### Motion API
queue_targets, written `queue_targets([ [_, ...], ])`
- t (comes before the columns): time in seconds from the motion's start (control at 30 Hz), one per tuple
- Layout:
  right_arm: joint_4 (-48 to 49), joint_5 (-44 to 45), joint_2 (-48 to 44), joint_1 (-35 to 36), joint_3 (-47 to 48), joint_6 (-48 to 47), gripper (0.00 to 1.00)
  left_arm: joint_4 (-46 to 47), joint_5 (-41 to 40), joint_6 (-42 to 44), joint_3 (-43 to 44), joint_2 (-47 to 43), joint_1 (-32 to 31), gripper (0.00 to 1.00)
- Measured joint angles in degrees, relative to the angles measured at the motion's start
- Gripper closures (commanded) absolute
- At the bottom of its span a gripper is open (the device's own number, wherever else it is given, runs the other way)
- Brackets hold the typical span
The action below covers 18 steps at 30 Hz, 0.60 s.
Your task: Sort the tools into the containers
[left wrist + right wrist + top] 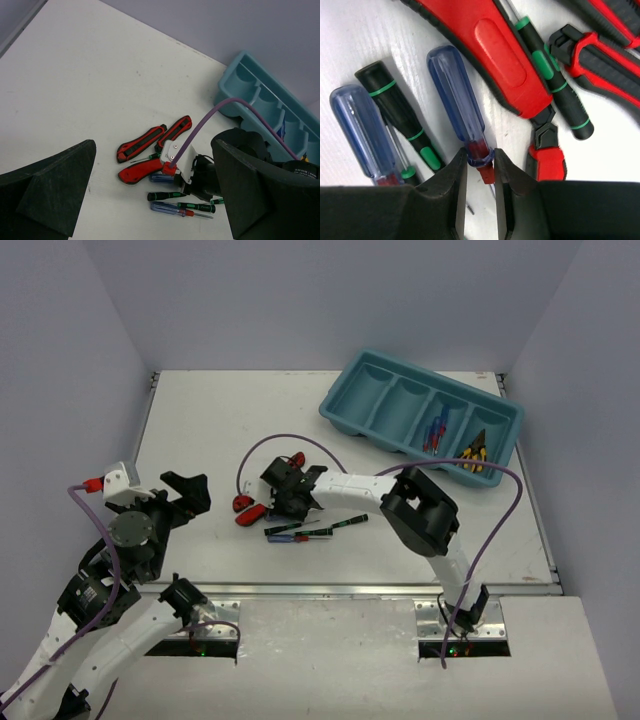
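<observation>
Right gripper point(479, 167) is down on the tool pile, well apart from the tray point(345, 390), on its arm-base side and to its left. Blue screwdriver point(454, 97) lies straight ahead of the fingers with its long axis running away from them. Jaws cross it at the red collar and look pinched on both sides. Left gripper point(190, 495) is spread wide, empty, farther from the tray. Right arm is nearer. Likely next: lift, then carry to the tray.
</observation>
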Motion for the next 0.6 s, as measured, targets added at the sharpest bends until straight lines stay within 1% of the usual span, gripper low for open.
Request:
queue_targets([
  [0.1, 0.3, -0.9, 0.4, -0.6, 0.5, 0.0, 1.00, 0.0, 0.0, 0.0, 0.0, 0.0, 0.0, 0.00],
  [0.23, 1.3, -1.3, 0.1, -1.4, 0.0, -0.2, 1.00, 0.0, 0.1, 0.0, 0.0, 0.0, 0.0, 0.00],
  [0.33, 1.1, -1.2, -1.8, -1.7, -1.9, -0.2, 1.00, 0.0, 0.2, 0.0, 0.0, 0.0, 0.0, 0.00],
  [0.5, -0.2, -1.8, -11.0, -4.1, -5.3, 1.4, 1.00, 0.0, 0.2, 0.0, 0.0, 0.0, 0.0, 0.00],
  [0.6, 0.3, -3.1, -18.1, -10.2, -5.3, 7.3, 1.00, 0.0, 0.2, 0.0, 0.0, -0.1, 0.0, 0.00],
])
